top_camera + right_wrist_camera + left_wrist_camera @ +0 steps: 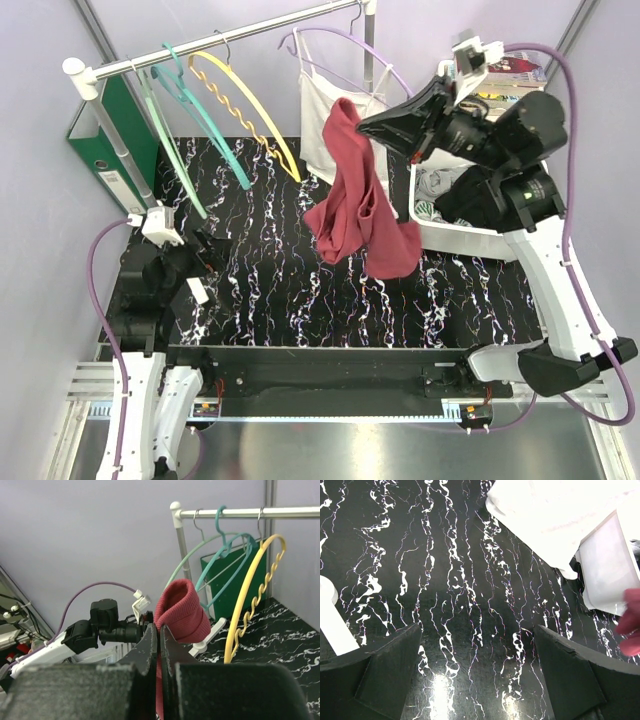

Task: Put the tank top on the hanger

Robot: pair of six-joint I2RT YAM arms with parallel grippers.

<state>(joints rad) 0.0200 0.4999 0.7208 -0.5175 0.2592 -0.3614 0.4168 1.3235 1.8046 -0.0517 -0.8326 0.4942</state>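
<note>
The maroon tank top [358,200] hangs in the air above the black marbled table, held by its top edge. My right gripper [366,126] is shut on it; in the right wrist view the fabric [182,611] bulges out between the closed fingers, with my right gripper [160,632] pinching its strap end. The yellow hanger [245,105] with a wavy bar hangs on the rail to the left of the top, but to its right in the right wrist view [247,597]. My left gripper [208,252] is open and empty low over the table at the left [477,645].
Teal hangers [195,125] hang left of the yellow one. A lilac hanger [345,45] holds a white camisole [325,110] behind the tank top. A white bin [455,235] with clothes stands at the right. A green binder [105,135] stands at the back left.
</note>
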